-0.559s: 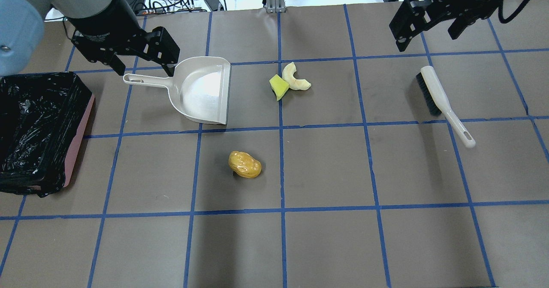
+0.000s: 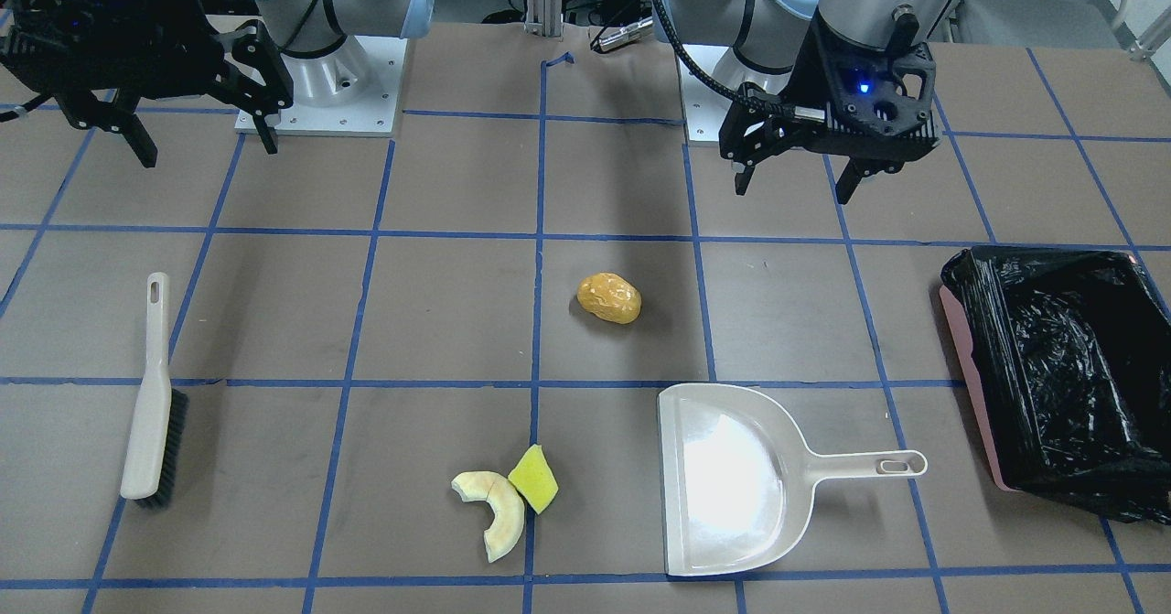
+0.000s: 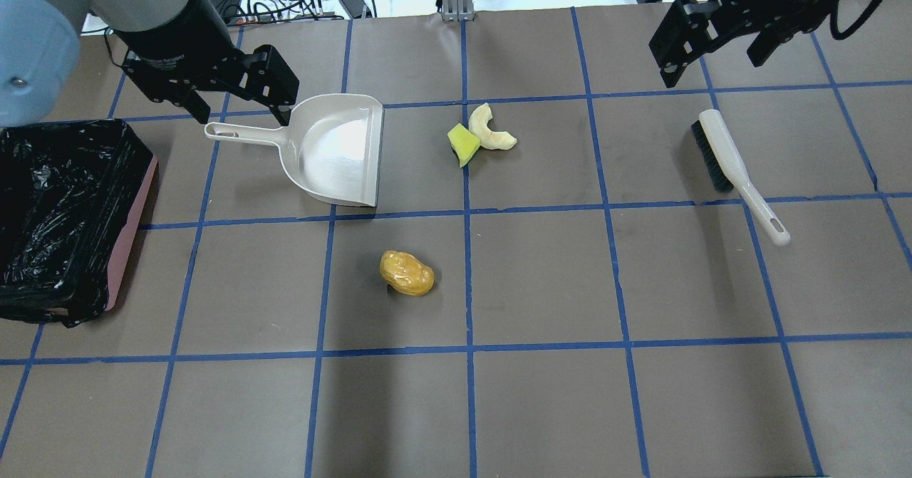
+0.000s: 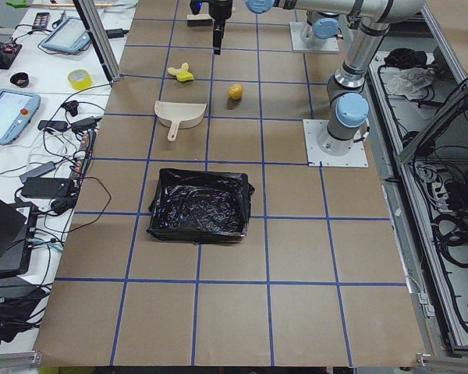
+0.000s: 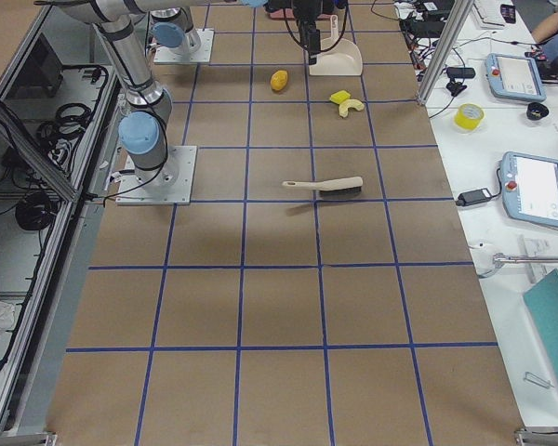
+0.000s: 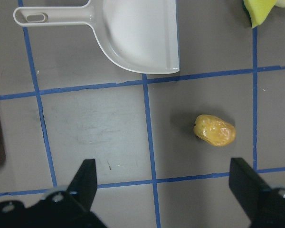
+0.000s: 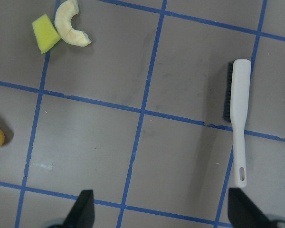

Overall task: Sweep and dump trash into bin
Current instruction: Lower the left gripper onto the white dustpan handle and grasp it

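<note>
- L fingers [image 6: 88, 178]: spread wide, released, grasping nothing. They hang high over the counter [image 3: 541, 278], tips down, on the robot side of the dustpan [image 3: 338, 150]. Prob. held up there so the wrist cam takes in the handle + potato lump [image 3: 406, 273] together.
- R fingers [image 7: 85, 206]: likewise spread, nothing between them, high over the counter's right part. The brush [image 3: 719, 154] sits in their wrist view, which reads as a lookout pose ahead of any reach.
- Dustpan: flat on the counter, toward the far edge, left of middle. Handle points at the left edge, i.e. the L arm's side. Mouth faces the right edge, straight at the wedge [image 3: 463, 143] & crescent slice [image 3: 490, 130], so a push from the right would load it.
- Brush: on its side toward the right edge, well apart from the food bits. Bristles face left, handle end points toward the robot-side edge, handy for the R arm, I judge.
- Wedge + crescent slice: touching each other, near the dustpan mouth. Potato lump lies alone mid-counter, nearer the robot-side edge. None of the 3 is in the dustpan.
- Bin [image 3: 132, 225]: black-lined, at the left edge, near the dustpan handle but apart, so a short carry. No food bit shows in it.
- Stage, as I judge it: the start, w/ neither tool picked up yet.
</note>
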### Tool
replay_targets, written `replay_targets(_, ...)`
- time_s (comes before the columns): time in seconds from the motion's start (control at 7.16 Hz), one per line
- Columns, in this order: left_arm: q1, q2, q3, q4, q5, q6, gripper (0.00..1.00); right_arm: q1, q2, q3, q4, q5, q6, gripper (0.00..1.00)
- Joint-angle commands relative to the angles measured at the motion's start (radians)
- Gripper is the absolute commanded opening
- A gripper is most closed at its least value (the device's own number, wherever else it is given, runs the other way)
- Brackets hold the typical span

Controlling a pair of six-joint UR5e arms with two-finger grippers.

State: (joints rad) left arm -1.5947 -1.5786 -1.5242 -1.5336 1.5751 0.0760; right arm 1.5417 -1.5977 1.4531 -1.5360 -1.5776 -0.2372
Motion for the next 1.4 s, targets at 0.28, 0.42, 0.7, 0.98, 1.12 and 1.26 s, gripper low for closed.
replay_targets(0.28,0.112,-0.073,-0.070,0.136,-0.023,0.502,1.00,-0.008,-0.001,-0.002,0.022,-0.004,0.003,1.00)
replay_targets(0.42,0.125,-0.105,-0.073,0.144,-0.041,0.666,1.00,-0.005,0.002,-0.002,0.020,-0.004,0.001,1.00)
replay_targets(0.7,0.142,-0.177,-0.076,0.216,-0.040,0.944,1.00,-0.009,0.007,0.000,0.014,-0.002,0.001,1.00)
replay_targets(0.98,0.215,-0.253,-0.073,0.318,-0.047,1.261,1.00,-0.006,0.007,0.000,0.013,-0.004,0.001,1.00)
replay_targets(1.12,0.237,-0.279,-0.074,0.334,-0.072,1.350,1.00,-0.006,0.008,0.000,0.011,-0.007,-0.001,1.00)
replay_targets(1.26,0.242,-0.313,-0.076,0.451,-0.087,1.468,1.00,-0.006,0.010,0.000,0.011,-0.007,-0.001,1.00)
